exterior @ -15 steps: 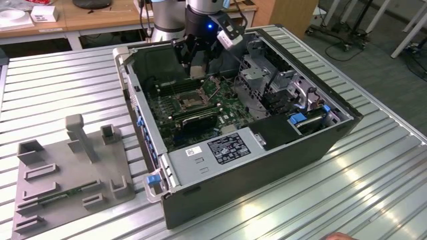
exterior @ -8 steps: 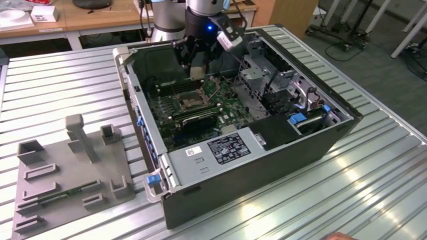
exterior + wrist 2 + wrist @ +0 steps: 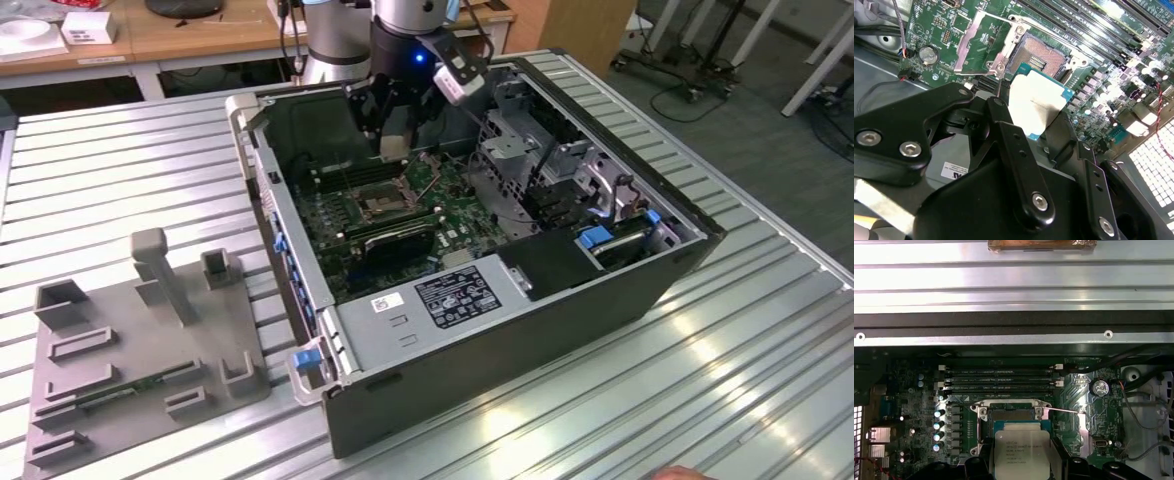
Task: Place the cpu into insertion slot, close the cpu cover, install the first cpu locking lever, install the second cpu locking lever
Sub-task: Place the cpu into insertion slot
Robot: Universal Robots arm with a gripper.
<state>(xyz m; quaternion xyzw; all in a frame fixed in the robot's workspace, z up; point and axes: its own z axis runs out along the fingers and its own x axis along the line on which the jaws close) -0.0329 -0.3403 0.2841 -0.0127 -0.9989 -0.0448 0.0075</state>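
The jaws are closed on the cpu (image 3: pixel 1036 97), pinching two opposite edges with its silvery top facing the cameras. In the exterior view the arm reaches down into the open computer case (image 3: pixel 534 340), which lies on the slatted metal worktop (image 3: pixel 120 150). The cpu hangs above the green motherboard (image 3: pixel 949 30) and is not yet seated. In the second wrist view it sits just to one side of the insertion slot (image 3: pixel 1043 56), overlapping that side's rim while most of the dark, pin-filled centre shows bare. The cpu cover (image 3: pixel 981 42) is swung open on its hinge, clear of the socket, so nothing appears to block the way down. The step in hand looks to be the placing itself, early in the task. Doing it well likely calls for moving the chip sideways until its edges line up squarely with the slot's metal rim, held flat and parallel to the board, with its orientation matched to the socket before lowering. The descent should be straight and gentle, with no sideways drag, since the contacts would probably bend easily. The jaws should let go only once the chip rests level inside the rim.
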